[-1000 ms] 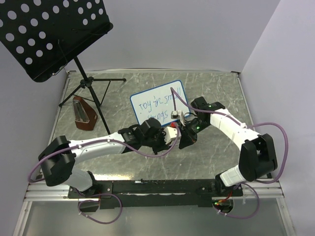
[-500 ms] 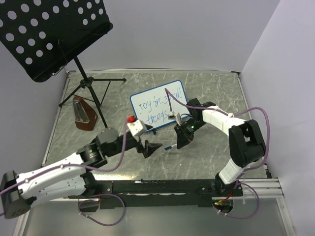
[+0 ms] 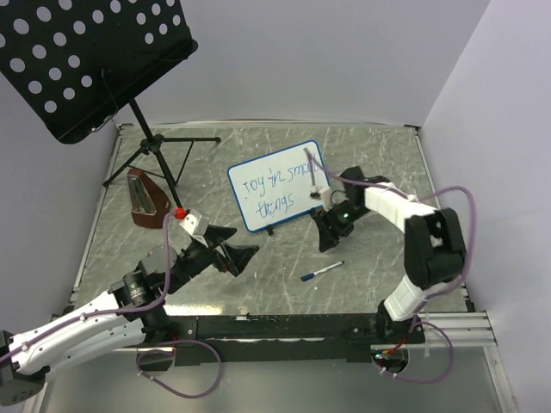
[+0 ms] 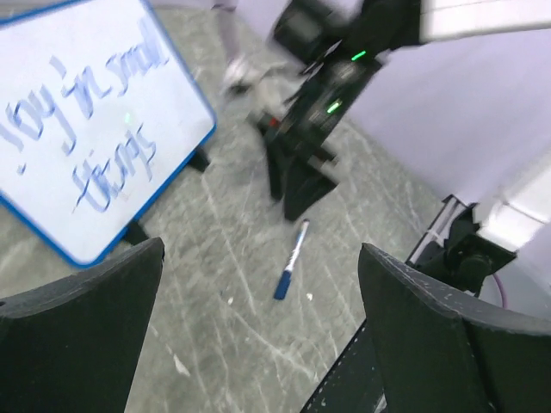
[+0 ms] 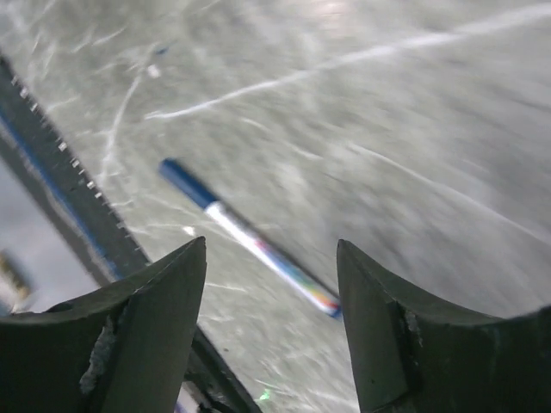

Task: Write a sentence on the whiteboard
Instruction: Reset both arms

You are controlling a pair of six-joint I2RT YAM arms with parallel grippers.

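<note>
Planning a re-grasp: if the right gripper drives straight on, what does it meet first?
Likely the marker, lying on the table between the right gripper's open fingers in its wrist view; depth is unclear.

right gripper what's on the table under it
A blue-capped white marker lies flat on the grey marbled table just ahead of the open right gripper. The fingers hide the table on either side.
</note>
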